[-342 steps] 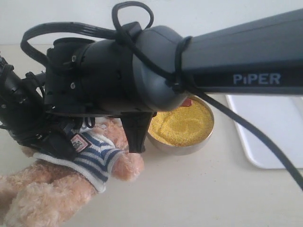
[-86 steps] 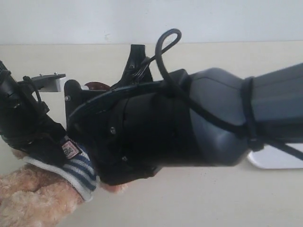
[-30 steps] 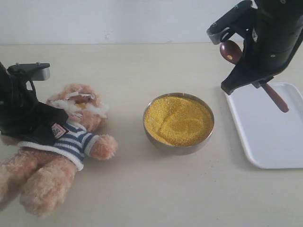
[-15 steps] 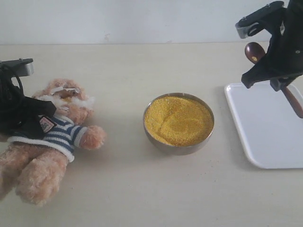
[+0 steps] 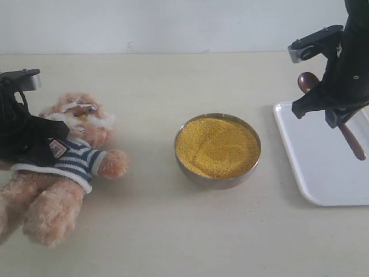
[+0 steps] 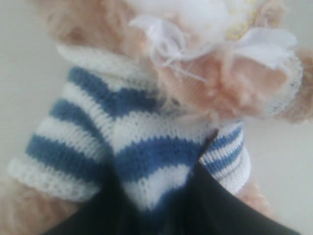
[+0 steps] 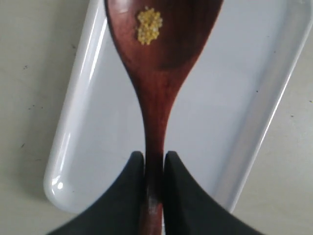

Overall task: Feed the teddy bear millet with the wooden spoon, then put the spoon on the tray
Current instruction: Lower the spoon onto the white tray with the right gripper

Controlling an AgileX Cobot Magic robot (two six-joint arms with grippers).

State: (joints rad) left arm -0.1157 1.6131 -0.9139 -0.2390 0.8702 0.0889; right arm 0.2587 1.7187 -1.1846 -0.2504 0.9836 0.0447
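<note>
The right gripper (image 7: 154,160) pinches the spoon (image 7: 161,63) by its handle above the tray (image 7: 88,147), lengthwise along it (few grains (image 7: 149,25) cling); the left gripper (image 6: 159,198) grips the bear (image 6: 98,122).

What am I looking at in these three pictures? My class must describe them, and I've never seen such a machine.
It is a robot with two arms, each ending in a two-fingered clamp. One picture comes from a camera off the arms, looking over the table. The other two come from cameras on the wrists, close to what each clamp grips. On the table lie a teddy bear, a metal bowl of millet and a white tray. The left gripper pinches the bear's striped shirt. The right gripper holds a wooden spoon by its handle over the tray, a few millet grains on it.
</note>
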